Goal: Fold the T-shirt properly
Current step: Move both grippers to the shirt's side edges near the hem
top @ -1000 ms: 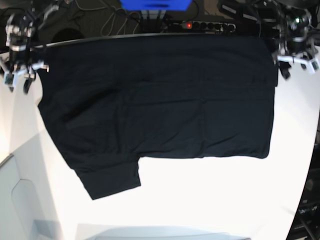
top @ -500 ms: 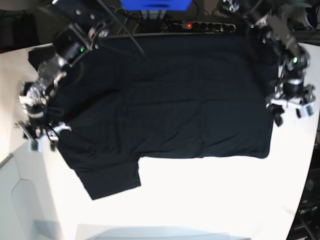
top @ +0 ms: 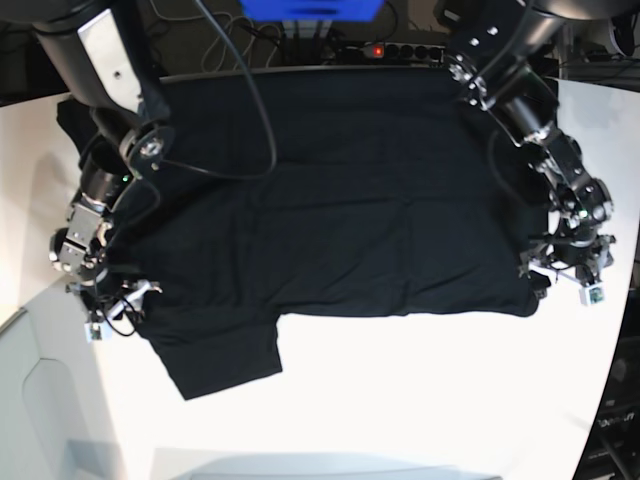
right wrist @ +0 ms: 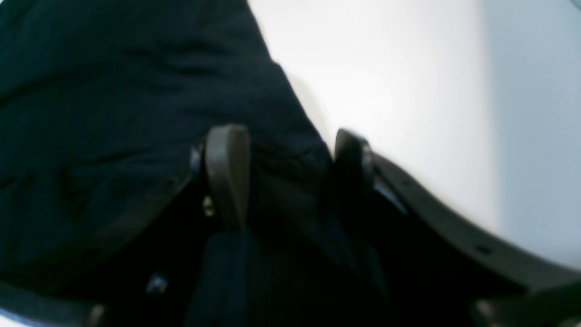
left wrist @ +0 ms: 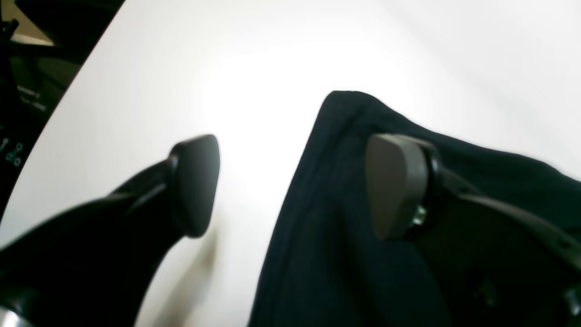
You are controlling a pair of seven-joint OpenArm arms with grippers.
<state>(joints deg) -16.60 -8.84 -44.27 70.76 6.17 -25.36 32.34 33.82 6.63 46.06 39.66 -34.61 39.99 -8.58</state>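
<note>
T-shirt [top: 330, 200]: 1, black, only garment | table [top: 420, 400]: 1, white | robot arms: 2 | left gripper [top: 566, 284]: 1 | right gripper [top: 112, 310]: 1 | finger pads: 2 per wrist view | power strip [top: 400, 50]: 1 | blue box [top: 310, 8]: 1

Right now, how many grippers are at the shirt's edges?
2. The left gripper, jaws open, straddles the plain black cloth T-shirt near its corner on the base view's right; the right gripper, open, sits at the opposite edge.
</note>
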